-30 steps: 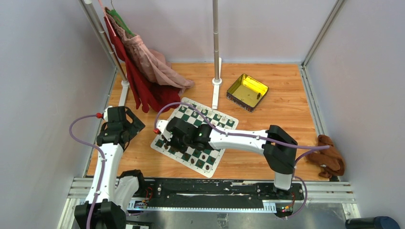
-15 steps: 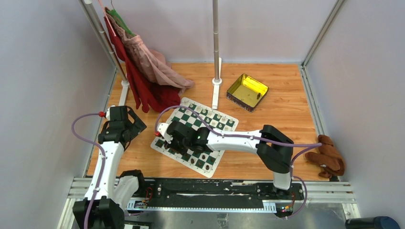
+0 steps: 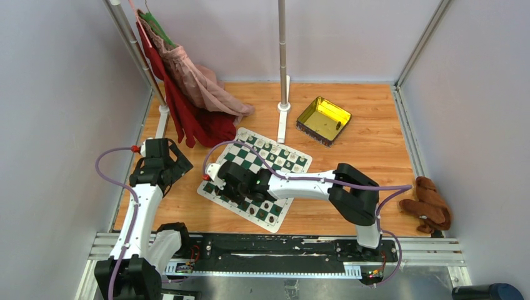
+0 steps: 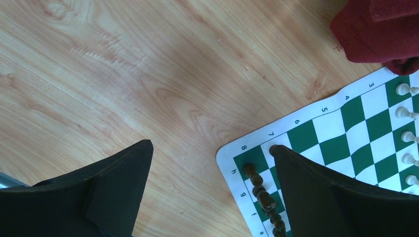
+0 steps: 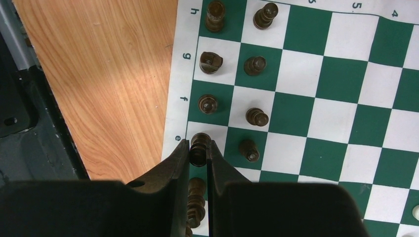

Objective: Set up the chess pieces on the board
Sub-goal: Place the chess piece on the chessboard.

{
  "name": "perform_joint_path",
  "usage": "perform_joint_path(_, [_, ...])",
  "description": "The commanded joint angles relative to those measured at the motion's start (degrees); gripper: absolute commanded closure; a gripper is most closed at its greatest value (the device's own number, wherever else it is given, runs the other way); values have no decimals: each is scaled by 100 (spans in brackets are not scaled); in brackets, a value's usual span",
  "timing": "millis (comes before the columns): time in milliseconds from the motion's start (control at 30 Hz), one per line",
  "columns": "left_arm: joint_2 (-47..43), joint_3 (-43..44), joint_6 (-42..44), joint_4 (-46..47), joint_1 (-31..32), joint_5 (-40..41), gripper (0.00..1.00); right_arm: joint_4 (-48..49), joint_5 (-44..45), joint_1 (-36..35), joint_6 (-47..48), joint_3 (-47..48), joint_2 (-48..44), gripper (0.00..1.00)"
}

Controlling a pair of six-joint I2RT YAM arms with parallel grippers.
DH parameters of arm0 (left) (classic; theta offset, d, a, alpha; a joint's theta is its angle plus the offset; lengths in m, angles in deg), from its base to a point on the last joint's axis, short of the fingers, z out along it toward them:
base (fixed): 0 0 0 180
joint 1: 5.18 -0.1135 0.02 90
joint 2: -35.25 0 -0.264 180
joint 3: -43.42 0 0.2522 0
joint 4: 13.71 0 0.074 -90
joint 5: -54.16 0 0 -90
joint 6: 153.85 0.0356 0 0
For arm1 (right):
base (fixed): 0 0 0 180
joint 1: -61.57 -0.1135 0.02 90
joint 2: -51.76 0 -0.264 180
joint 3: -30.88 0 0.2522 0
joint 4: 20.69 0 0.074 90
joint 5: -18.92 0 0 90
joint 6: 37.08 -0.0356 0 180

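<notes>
Status: looks late in setup, not finished. Right hand [image 5: 198, 153] is low over the dark end of the board [image 5: 341, 69], fingers pressed onto a dark piece [image 5: 199, 142] that stands upright on the back-rank square of file e, right by the printed letter. Pickup or set-down, I can't tell from this. Around it in the right wrist view, the other dark pieces [image 5: 254, 64] stand two deep on files h, g and f, plus one on e's second rank, each roughly centred on its own square. Another dark one sits between the fingers just behind the gripped piece, on the next file down. Files beyond that are hidden by the hand. White pieces [image 4: 403, 89] show as a line along the opposite side in the left wrist view, one per square as far as the frame reaches. The top view is too small and arm-covered to count either side. Left hand [image 4: 208, 147] is spread wide, holding nothing, over bare worktop [image 4: 123, 74] just off the board's h8 corner. There's a small dark object in the yellow tin [image 3: 307, 110], well apart from the board; could be a leftover piece, can't confirm. My read: most of the dark side is placed and the e-file piece is the one in hand. After that, the hidden files and the tin need checking.
</notes>
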Motion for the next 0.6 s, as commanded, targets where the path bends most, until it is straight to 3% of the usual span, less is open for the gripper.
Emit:
perform_joint_path(0, [4,42,94,62,47,108,0,131,288,-93,94,-105,113,100])
perform_joint_path(567, [27,66,114,54,82,109,0,136,215,-93,11,-193,114,100])
